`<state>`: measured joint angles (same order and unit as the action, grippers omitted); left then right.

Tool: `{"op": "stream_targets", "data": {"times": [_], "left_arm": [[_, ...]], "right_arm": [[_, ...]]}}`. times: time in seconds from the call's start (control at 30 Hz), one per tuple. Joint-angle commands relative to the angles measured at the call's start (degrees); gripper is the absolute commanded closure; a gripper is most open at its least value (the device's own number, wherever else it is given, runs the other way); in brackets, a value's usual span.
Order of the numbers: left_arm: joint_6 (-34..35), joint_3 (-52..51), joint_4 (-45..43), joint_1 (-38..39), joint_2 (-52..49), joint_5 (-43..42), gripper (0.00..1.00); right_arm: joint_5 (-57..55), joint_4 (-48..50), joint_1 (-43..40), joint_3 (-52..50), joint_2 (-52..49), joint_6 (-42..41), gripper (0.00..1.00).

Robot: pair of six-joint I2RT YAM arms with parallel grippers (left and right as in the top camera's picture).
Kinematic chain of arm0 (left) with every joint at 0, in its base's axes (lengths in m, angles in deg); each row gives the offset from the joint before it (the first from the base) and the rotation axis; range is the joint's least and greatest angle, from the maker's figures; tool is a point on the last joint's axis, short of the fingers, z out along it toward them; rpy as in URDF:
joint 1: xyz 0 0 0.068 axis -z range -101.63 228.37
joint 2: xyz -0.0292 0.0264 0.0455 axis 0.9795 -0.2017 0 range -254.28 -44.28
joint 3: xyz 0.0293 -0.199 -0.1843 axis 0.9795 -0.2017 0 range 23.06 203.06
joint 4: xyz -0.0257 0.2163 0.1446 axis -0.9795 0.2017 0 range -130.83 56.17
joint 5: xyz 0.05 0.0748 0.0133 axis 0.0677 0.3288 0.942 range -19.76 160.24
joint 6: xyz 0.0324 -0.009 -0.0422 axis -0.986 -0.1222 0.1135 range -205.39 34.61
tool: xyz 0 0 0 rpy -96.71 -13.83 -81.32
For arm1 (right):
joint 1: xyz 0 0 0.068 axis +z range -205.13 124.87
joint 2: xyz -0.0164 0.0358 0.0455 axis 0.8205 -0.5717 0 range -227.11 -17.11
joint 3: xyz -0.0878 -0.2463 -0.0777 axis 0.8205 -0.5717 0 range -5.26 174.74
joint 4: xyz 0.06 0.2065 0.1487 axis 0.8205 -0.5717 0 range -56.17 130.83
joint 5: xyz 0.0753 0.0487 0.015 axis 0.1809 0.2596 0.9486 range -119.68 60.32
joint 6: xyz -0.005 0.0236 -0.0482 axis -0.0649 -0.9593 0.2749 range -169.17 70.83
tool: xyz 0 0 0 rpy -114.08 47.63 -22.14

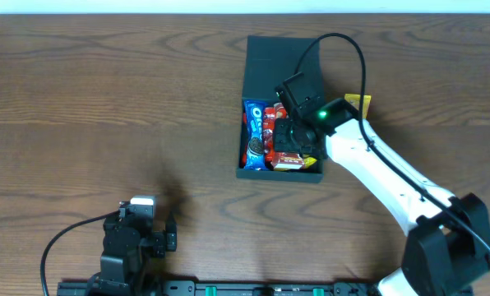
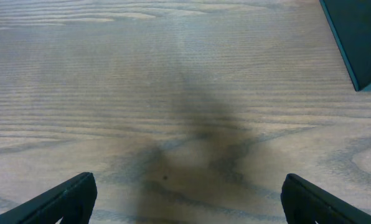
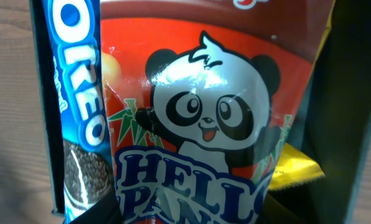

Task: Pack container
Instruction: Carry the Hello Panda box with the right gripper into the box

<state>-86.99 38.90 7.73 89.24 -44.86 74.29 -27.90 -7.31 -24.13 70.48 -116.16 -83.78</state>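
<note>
The dark container [image 1: 239, 164] lies open at centre right, its flat lid [image 1: 270, 57] laid back. Inside lie a blue Oreo packet [image 1: 252, 136], a red Hello Panda packet [image 1: 270, 123] and a red-yellow packet [image 1: 290, 164]. My right gripper [image 1: 293, 138] is just above the container. In the right wrist view the Hello Panda packet [image 3: 204, 112] is in the middle, with the Oreo packet [image 3: 79, 106] to the left and a yellow packet [image 3: 294, 168] to the right. My left gripper [image 1: 169, 238] is open and empty, low over the table [image 2: 185, 205].
A yellow packet [image 1: 358, 102] lies on the table just right of the container, partly behind my right arm. A corner of the container [image 2: 360, 37] shows at the top right of the left wrist view. The table is brown wood.
</note>
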Motion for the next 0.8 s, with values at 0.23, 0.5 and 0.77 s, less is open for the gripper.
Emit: {"op": "stream_targets", "data": {"times": [0.23,0.5,0.77], "left_arm": [[-0.6,-2.9,2.3,-0.4,0.4,0.8,0.05],[-0.6,-2.9,2.3,-0.4,0.4,0.8,0.05],[-0.6,-2.9,2.3,-0.4,0.4,0.8,0.05]], "right_arm": [[0.2,3.7,0.9,1.4,-3.3,2.4,0.55],[0.2,5.0,0.9,1.4,-4.6,2.6,0.55],[0.2,5.1,0.9,1.4,-6.0,2.7,0.50]]}}
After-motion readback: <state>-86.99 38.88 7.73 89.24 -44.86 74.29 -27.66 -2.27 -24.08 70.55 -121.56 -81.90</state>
